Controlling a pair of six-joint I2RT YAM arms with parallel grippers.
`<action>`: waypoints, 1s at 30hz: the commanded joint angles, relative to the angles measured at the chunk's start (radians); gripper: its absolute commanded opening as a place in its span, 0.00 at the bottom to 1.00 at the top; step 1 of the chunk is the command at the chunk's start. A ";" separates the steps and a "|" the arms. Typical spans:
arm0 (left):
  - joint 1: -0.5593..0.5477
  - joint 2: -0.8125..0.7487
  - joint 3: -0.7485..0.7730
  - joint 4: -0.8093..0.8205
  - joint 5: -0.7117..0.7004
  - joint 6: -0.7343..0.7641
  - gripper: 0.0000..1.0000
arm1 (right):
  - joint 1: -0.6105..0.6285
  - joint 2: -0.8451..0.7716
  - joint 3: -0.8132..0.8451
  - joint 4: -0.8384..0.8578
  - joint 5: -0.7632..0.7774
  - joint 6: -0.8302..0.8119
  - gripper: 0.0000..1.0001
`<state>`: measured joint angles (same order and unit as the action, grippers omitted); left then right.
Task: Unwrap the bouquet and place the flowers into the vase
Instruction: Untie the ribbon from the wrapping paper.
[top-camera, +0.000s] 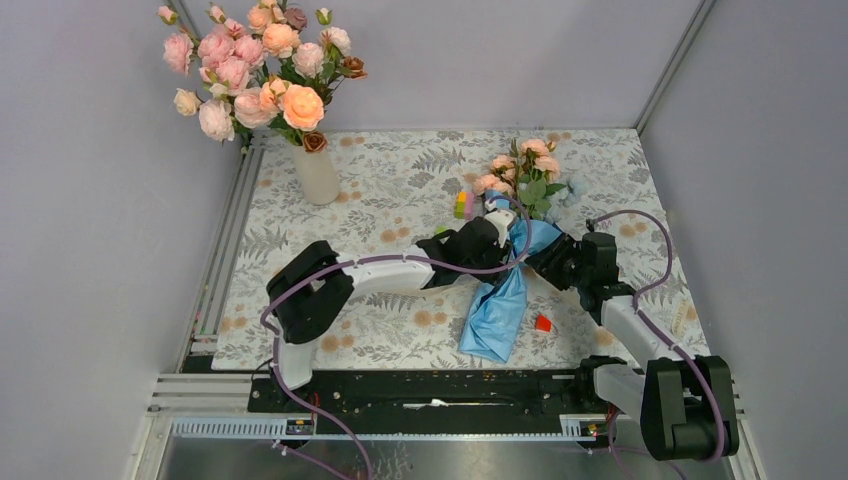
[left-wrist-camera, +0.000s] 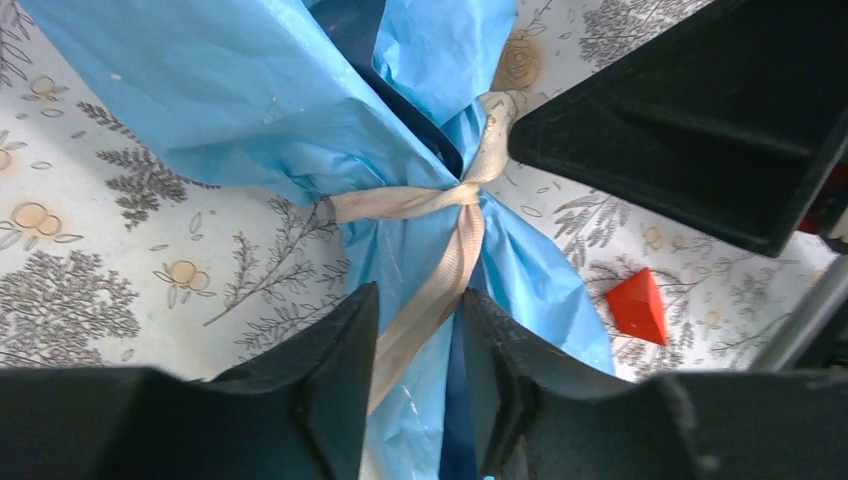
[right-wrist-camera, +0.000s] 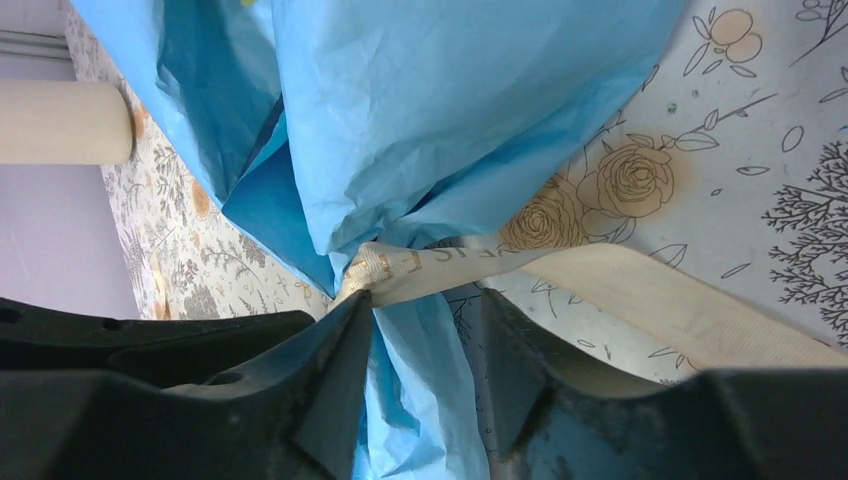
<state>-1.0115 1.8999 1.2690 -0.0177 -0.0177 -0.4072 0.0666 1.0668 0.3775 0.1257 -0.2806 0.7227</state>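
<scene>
Blue crinkled paper, light on one face and navy on the other, wraps the bouquet (top-camera: 500, 300), which lies on the fern-and-rose printed tablecloth (top-camera: 400, 190) between the two arms. Its flowers (top-camera: 525, 170) point toward the far edge. A cream ribbon (left-wrist-camera: 400, 203) is knotted round the paper's waist. The left gripper (left-wrist-camera: 420, 295) is partly open, its fingers on either side of the ribbon's loose tail and the paper beneath it, with a gap showing. The right gripper (right-wrist-camera: 428, 300) is also partly open and straddles the gathered paper just below the knot, not clamped. Printed capitals run along the ribbon, too creased to read whole. A red toy block (left-wrist-camera: 638, 308) lies beside the paper. The off-white vase (top-camera: 318, 175) stands well apart at the far left and holds pink roses.
</scene>
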 joint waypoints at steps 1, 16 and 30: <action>-0.006 0.015 0.071 -0.017 -0.068 0.052 0.35 | 0.010 0.023 0.042 0.059 0.045 0.000 0.46; -0.007 -0.032 0.045 -0.029 -0.079 0.055 0.10 | 0.009 0.063 0.067 0.045 0.097 -0.027 0.00; -0.009 -0.089 -0.017 -0.008 -0.086 0.047 0.20 | 0.010 0.018 0.071 -0.010 0.135 -0.052 0.00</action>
<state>-1.0161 1.8595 1.2591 -0.0639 -0.0769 -0.3645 0.0685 1.1065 0.4107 0.1326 -0.1730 0.6926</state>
